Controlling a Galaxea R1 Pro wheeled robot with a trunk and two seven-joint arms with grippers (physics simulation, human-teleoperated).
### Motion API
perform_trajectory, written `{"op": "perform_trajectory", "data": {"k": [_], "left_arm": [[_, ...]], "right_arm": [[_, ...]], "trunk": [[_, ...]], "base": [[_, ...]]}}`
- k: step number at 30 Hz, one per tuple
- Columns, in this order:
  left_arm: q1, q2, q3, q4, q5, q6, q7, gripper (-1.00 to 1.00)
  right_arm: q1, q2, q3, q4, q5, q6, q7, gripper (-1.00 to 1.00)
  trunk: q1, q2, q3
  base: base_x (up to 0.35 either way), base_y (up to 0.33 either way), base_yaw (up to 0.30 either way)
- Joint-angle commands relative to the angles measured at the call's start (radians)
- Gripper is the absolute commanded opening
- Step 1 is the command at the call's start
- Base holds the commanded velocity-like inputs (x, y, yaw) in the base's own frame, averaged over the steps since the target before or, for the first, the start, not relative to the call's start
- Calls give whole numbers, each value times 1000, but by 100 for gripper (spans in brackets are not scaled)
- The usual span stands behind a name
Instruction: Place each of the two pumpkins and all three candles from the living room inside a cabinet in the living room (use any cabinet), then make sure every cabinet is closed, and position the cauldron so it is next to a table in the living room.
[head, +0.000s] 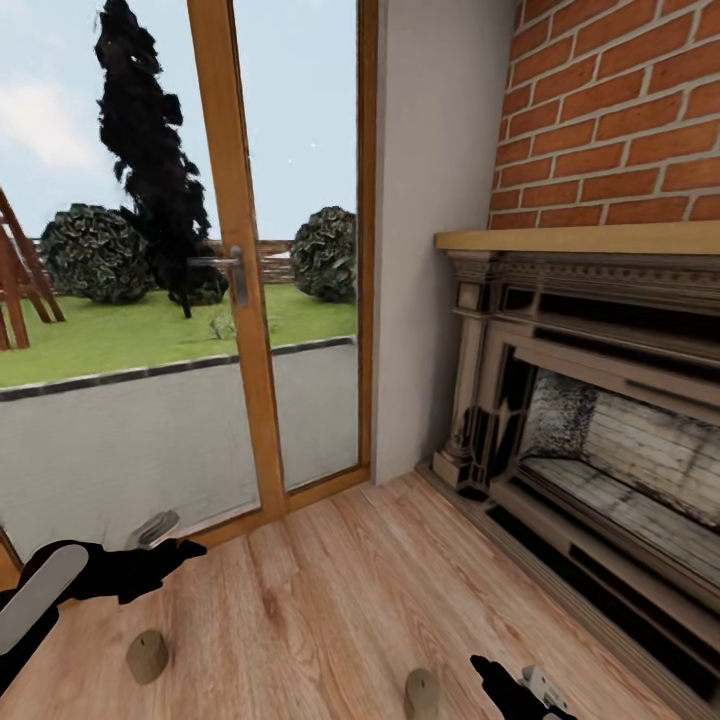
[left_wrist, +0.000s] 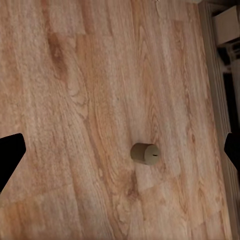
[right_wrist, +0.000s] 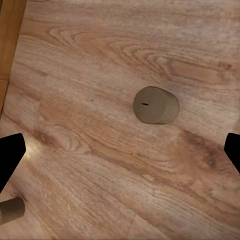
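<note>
**Two candles on the floor, both grippers spread and empty**

In the head view the left arm reaches in from the lower left corner, its dark forearm lying low over the wood floor (head: 330, 590) and its left gripper (head: 165, 540) stretched toward the glass door (head: 240, 270). Both fingers are dark, the pale piece beside them is not a finger, and nothing sits between them. The left wrist view looks straight down at the planks: the two dark fingertips (left_wrist: 10, 157) stand at opposite edges of the picture, spread wide, well above the floor and touching nothing.

The right gripper (head: 515, 685) pokes up from the bottom edge of the head view, right of centre. The right wrist view also looks down on the floor, with the black fingertips (right_wrist: 10, 155) far apart at the picture's edges, so this hand is likewise wide apart and holds nothing.

Two candles stand upright on the floor. The left candle (head: 147, 656) is a short tan cylinder below the left gripper in the head view, apart from it. The right candle (head: 421, 692) stands just beside the right gripper, to its left; it is not in contact with the fingers. In the right wrist view it (right_wrist: 155, 105) lies between the spread fingers, with the other candle (right_wrist: 11, 209) at the corner. The candle in the left wrist view (left_wrist: 145, 153) cannot be matched for certain.

A fireplace (head: 590, 400) under a brick wall (head: 620, 110) fills the right side.
</note>
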Motion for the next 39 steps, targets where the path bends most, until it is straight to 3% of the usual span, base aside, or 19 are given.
{"op": "perform_trajectory", "data": {"k": [1,3,6,9,10,12,15,18,24,28,35,39], "left_arm": [[-1,1,-2,-1,10,0,9,100],[-1,1,-3,-2,10,0,9,100],[-1,1,-5,-4,10,0,8,100],[-1,0,-9,-6,11,0,8,100],[-1,0,-10,-6,11,0,8,100],[-1,-1,-10,-7,10,0,8,100],[-1,-1,-10,-7,10,0,8,100],[-1,-1,-13,-7,7,0,9,100],[-1,-3,-15,-8,6,0,10,100],[-1,-18,-16,-8,4,-1,10,100],[-1,-27,-16,-8,3,0,10,100],[-1,-27,-16,-14,4,1,10,100]], "right_arm": [[-1,0,15,1,-9,7,0,100],[-3,0,40,1,-10,28,-37,100],[-6,2,72,-19,-9,61,-169,100],[-11,2,93,-119,-8,82,-385,100],[-12,2,117,-182,-8,97,-482,100],[-13,1,172,-245,-8,103,-558,100],[-13,1,226,-283,-10,103,-595,100],[-13,1,253,-299,-10,105,-601,100],[-12,1,258,-301,-9,105,-594,100],[-12,2,260,-301,-8,104,-594,100],[-12,2,261,-299,-7,103,-594,100],[-12,4,303,-287,-9,105,-598,100]], "trunk": [[0,-1,-1],[0,-1,-1],[0,-1,-1],[0,-1,-1],[0,-1,-1],[0,-1,-1],[0,-1,-1],[0,-1,-1],[0,-1,-1],[0,-1,-1],[0,-1,-1],[0,-1,-1]], "base": [[174,99,0],[232,127,0],[277,122,0],[293,43,0],[275,-83,0],[251,-128,0],[142,-82,0],[34,-19,0],[3,-2,0],[25,-23,0],[241,-20,0],[176,-1,0]]}}
